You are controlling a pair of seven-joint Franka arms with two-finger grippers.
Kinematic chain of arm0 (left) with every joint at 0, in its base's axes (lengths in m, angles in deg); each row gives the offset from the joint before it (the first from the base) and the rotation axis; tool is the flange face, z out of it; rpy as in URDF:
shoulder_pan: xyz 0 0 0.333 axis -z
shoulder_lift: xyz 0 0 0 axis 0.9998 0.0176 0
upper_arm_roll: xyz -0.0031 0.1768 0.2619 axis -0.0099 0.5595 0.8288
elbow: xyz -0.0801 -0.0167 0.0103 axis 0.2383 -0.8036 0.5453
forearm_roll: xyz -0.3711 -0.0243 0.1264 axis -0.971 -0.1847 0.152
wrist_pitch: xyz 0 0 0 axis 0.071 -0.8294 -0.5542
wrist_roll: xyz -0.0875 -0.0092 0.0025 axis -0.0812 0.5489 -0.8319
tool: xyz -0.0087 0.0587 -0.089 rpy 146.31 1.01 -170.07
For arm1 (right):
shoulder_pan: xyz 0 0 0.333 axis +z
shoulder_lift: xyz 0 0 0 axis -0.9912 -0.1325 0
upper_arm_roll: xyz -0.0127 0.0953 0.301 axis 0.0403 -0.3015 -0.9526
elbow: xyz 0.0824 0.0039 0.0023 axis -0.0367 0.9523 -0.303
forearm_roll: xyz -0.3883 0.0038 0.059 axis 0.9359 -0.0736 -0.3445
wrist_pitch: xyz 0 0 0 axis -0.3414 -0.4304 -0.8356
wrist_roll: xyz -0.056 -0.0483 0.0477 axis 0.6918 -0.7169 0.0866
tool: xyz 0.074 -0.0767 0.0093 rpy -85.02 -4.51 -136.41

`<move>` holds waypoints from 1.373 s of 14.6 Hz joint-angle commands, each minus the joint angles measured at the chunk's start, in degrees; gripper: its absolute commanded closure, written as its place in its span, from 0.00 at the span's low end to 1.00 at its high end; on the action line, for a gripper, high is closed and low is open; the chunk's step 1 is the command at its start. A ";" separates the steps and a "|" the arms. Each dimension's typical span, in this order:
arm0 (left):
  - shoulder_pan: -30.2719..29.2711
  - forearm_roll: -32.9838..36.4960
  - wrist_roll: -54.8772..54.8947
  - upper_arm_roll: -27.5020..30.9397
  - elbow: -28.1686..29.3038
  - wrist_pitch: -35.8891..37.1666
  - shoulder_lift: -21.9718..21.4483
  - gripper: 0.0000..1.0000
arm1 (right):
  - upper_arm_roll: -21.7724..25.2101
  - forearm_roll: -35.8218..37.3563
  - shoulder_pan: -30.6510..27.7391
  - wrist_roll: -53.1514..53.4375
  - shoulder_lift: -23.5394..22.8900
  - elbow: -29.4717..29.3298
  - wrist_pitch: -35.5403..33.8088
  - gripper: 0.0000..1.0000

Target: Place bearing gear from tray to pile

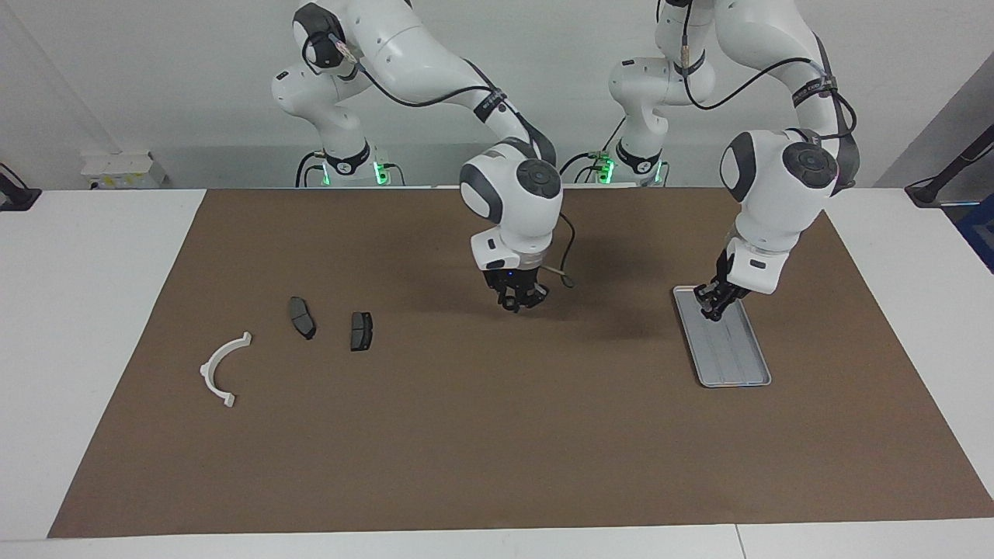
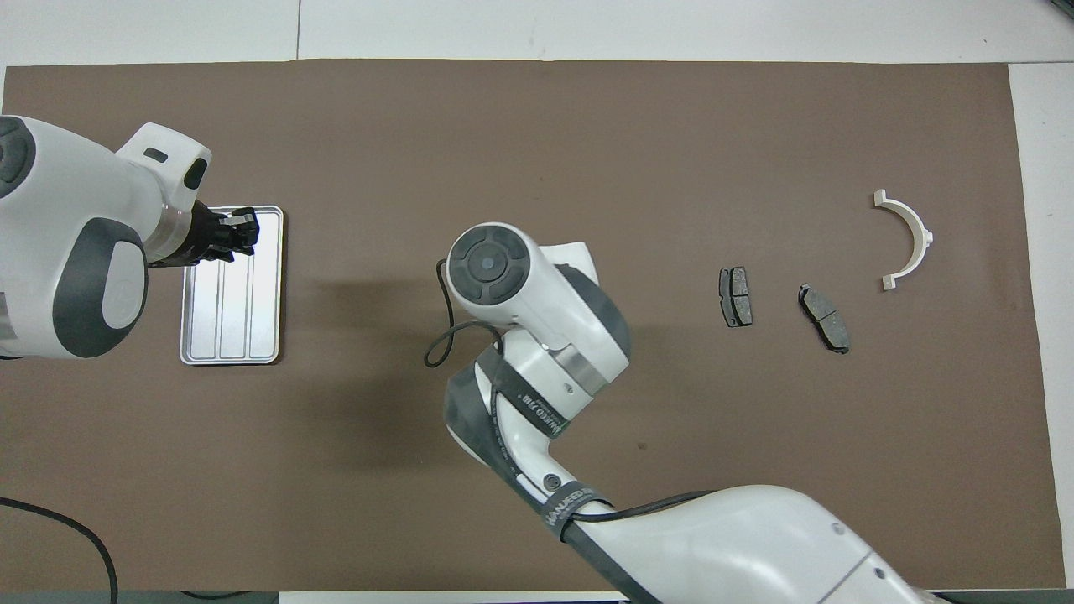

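Hovering over the robot-side end of the tray (image 1: 726, 353), the left gripper (image 1: 710, 306) has its fingers slightly apart with something probably between them. Pretty sure the tray is bare, just ridged silver floor. The right gripper (image 1: 519, 301) hangs over the brown mat (image 1: 497, 435) mid-table, fingers narrow, and I can't tell whether it's holding anything. No bearing gear spotted anywhere. The pile sits toward the right arm's end: white half-ring bracket (image 1: 224, 367) plus two dark brake pads (image 1: 302, 317) (image 1: 361, 331), all slightly apart.

left gripper (image 1: 711, 308) hangs at the facing view's right, fingers slightly apart; right gripper (image 1: 519, 301) hangs mid-frame, wrist bent steeply downward.
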 commanded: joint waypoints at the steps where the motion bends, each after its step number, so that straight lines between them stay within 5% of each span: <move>1: 8.26 2.13 -12.84 0.70 2.57 -0.80 -2.33 1.00 | -0.74 -3.39 -7.05 -15.61 6.83 0.38 -6.63 1.00; 4: 17.05 2.22 -22.19 0.44 1.95 -1.33 -2.07 1.00 | -0.56 -3.31 -15.92 -37.91 9.13 -2.26 -13.41 1.00; 8: 26.55 1.70 -31.17 0.35 2.30 -3.60 0.91 1.00 | -0.56 -3.40 -27.45 -63.80 9.14 -0.25 -8.78 1.00; 16: 29.03 1.96 -32.41 0.61 2.48 -14.41 11.63 1.00 | -0.47 -2.96 -34.59 -72.72 3.52 8.28 11.35 1.00; 20: 29.91 2.14 -33.20 0.61 2.65 -15.74 12.79 1.00 | -0.47 -2.61 -36.70 -75.35 -2.27 7.76 18.55 1.00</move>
